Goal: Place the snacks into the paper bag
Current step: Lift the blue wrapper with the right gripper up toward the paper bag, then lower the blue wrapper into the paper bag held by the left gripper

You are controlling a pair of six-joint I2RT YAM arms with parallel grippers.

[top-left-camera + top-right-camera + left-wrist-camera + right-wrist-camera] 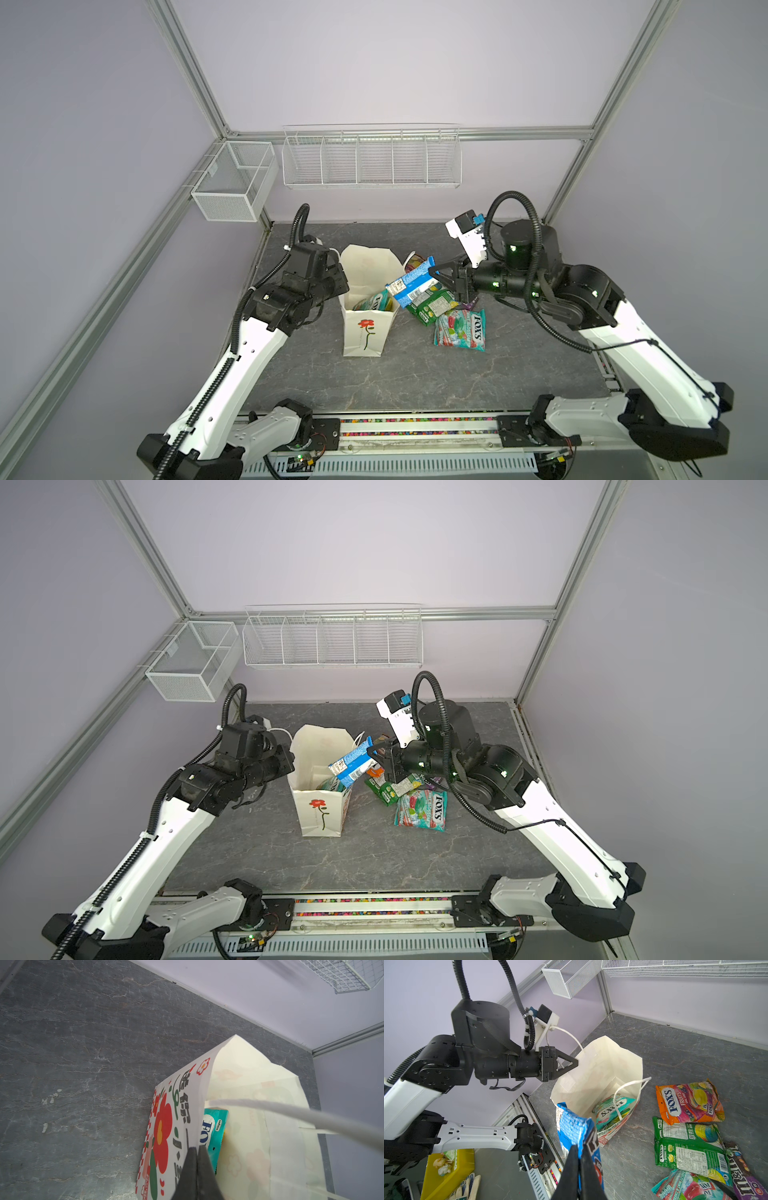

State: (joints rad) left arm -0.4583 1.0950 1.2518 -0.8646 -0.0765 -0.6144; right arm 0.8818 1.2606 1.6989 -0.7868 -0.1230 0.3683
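Observation:
The white paper bag [361,332] with a red flower stands open at mid-table. My left gripper [196,1148] is shut on the bag's left rim; the right wrist view shows its tips [576,1062] pinching the paper. A teal FOX'S packet [610,1109] lies inside. My right gripper [579,1148] is shut on the blue bar wrapper [409,282], which hangs tilted over the bag's right rim. On the table right of the bag lie an orange FOX'S packet [689,1101], a green packet [689,1145], a purple packet [745,1174] and another teal FOX'S packet [461,330].
A white mesh box [235,180] hangs on the left wall and a white wire basket [371,160] on the back wall. The bag's cord handle [311,1118] crosses the left wrist view. A rail [415,428] runs along the table's front edge, and a yellow bin [450,1167] sits beyond it.

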